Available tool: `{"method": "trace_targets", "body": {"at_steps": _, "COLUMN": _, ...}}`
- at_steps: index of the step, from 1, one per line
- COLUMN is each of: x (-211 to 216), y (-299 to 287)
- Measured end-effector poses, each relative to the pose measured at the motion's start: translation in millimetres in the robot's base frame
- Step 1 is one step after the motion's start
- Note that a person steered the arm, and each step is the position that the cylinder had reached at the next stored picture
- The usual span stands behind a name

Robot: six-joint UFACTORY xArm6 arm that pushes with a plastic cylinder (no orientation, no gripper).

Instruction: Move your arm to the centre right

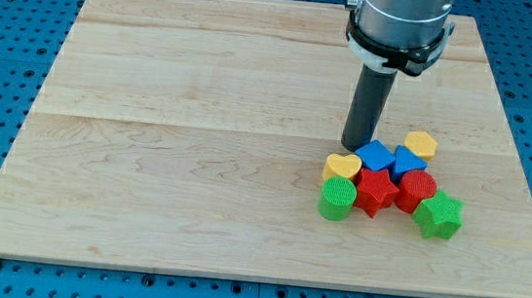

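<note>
Wooden board (196, 162), pale, on a blue pegboard surface (1, 55). One dark rod; my tip (355, 148) stands on the board, empty, holding nothing, right of centre. Blocks clustered at the tip's 3 to 7 o'clock:
- blue cube (375, 156), just beside the tip, 4 o'clock
- blue block (409, 163)
- yellow hexagon (421, 143), 3 o'clock
- yellow heart (342, 165), 7 o'clock
- green cylinder (337, 198)
- red star (374, 191)
- red cylinder (417, 189)
- green star (438, 215), farthest out, 4 o'clock.
</note>
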State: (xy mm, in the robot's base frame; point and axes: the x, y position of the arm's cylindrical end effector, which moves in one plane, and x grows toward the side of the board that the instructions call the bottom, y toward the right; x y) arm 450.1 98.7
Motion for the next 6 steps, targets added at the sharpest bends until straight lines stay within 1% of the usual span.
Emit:
{"method": "trace_targets", "body": {"at_steps": 2, "x": -0.2, "y": -3.0}}
{"method": "trace_targets", "body": {"at_steps": 3, "x": -8.4, "y": -12.9}}
{"method": "trace_targets", "body": {"at_steps": 4, "x": -16.4, "y": -75.3}}
{"method": "trace_targets", "body": {"at_steps": 5, "x": -4.7, "y": -109.7}}
{"method": "trace_targets", "body": {"at_steps": 6, "x": 13.2, "y": -75.2}}
